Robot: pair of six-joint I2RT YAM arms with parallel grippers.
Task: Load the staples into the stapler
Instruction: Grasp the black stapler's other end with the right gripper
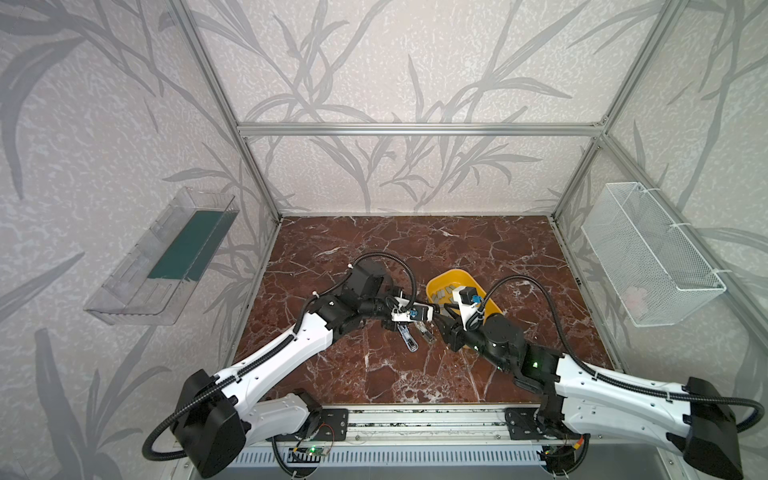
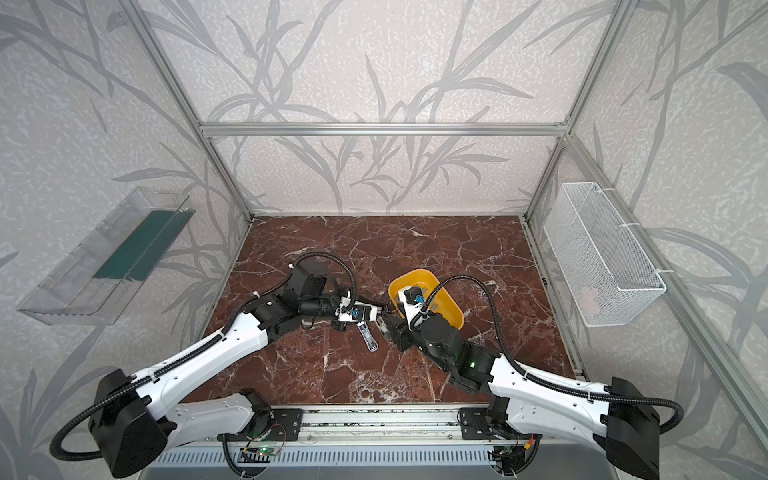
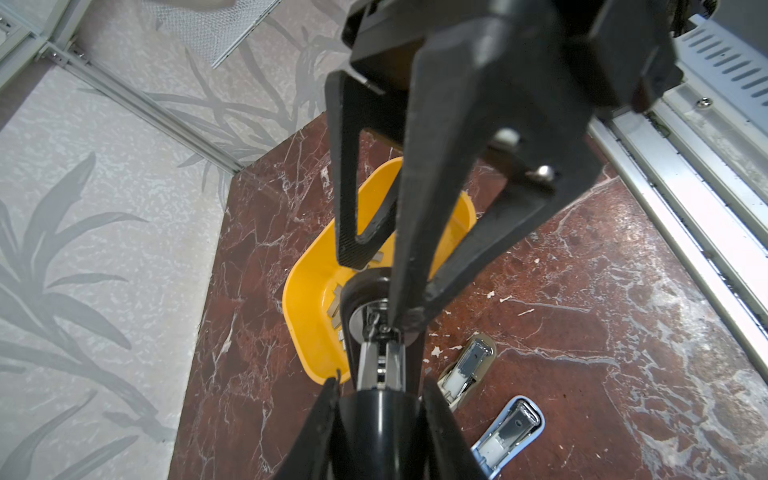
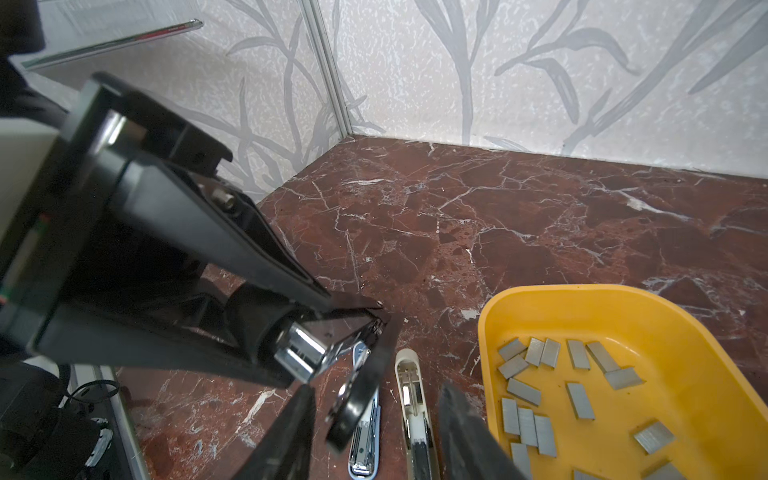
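Brown marble tabletop inside a metal frame, leaf-patterned walls all round, and both my arms meet near the middle. My left gripper is clamped on the body of the black stapler, holding it up just beside the yellow tray. My right gripper has its jaws apart, one on each side of the stapler's swung-back lid; there's a clear gap on one side, so I don't call that a grip. As I read it, I'm taking that lid to hold the stapler wide open and bare the chrome channel. To do it well: close square across the lid's rounded end, no twisting against the left clamp, and turn the channel upward so a strip can drop in straight. The staples are all in the tray, a dozen or so grey strips lying flat and scattered, none in either gripper. A blue stapler and a beige stapler lie open on the table, side by side, near the tray. On the walls hang a wire basket with something pale at the bottom that I can't make out, and a clear plastic bin showing a dark green panel
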